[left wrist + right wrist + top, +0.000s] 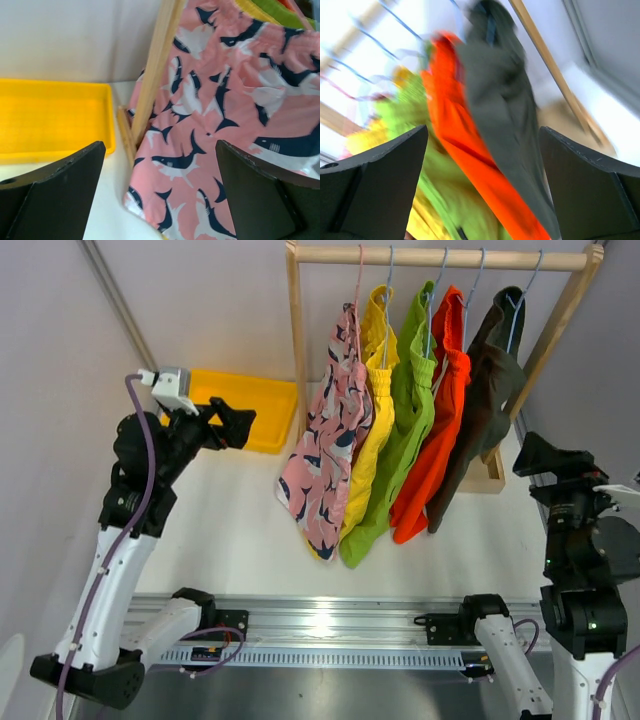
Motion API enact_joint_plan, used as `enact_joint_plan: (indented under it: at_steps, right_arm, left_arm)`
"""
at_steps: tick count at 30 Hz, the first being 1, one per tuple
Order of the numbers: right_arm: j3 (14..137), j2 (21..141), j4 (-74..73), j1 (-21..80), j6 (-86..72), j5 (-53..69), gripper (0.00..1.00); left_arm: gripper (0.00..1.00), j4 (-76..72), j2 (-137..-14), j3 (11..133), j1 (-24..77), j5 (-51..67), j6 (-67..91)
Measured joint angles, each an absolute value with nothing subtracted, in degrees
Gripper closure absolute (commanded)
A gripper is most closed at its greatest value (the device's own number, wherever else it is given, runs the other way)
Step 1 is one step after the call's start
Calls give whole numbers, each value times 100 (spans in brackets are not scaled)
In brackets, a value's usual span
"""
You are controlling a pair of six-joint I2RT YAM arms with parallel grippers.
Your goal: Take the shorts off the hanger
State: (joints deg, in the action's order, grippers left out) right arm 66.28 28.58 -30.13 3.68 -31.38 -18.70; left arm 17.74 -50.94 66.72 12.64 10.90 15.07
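Note:
Five pairs of shorts hang on hangers from a wooden rack (296,350): pink shark-patterned (325,455), yellow (374,410), lime green (405,430), orange (437,440) and dark olive (487,400). My left gripper (238,426) is open and empty, left of the rack post, facing the pink shorts (220,125). My right gripper (535,455) is open and empty, to the right of the olive shorts (510,120). The right wrist view is blurred and also shows the orange shorts (465,145) and green shorts (420,130).
A yellow bin (250,405) sits at the back left behind my left gripper; it also shows in the left wrist view (50,117). The rack's wooden base (490,475) lies at the back right. A metal rail (330,625) runs along the near edge.

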Motion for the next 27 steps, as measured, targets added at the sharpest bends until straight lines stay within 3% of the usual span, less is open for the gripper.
enact_joint_plan:
  at_steps: [6,11,18,22,27]
  right_arm:
    - [7529,3304,-2534,368,-2707,-1376,2]
    - [8040,4139,-2582,368,-2689,-676,3]
    - [7673,4438,-3094,392,-2539,-102,2]
    - [8125,4742,-3151,416,-2379,674,4]
    - [9456,5655,-2646,854,-2368,1422,4]
  left_arm:
    - [1,2318,-6228,8228,2073,274,1157]
    - [1,2993,-7738,10676,2456,-333,1090]
    - [1,3736,-9780,13843,2921,-781,1046]
    - [1,3837,-9874,13603,3061,-919,1057]
    - [1,3559,-9076,11780,3098,-1129,1109]
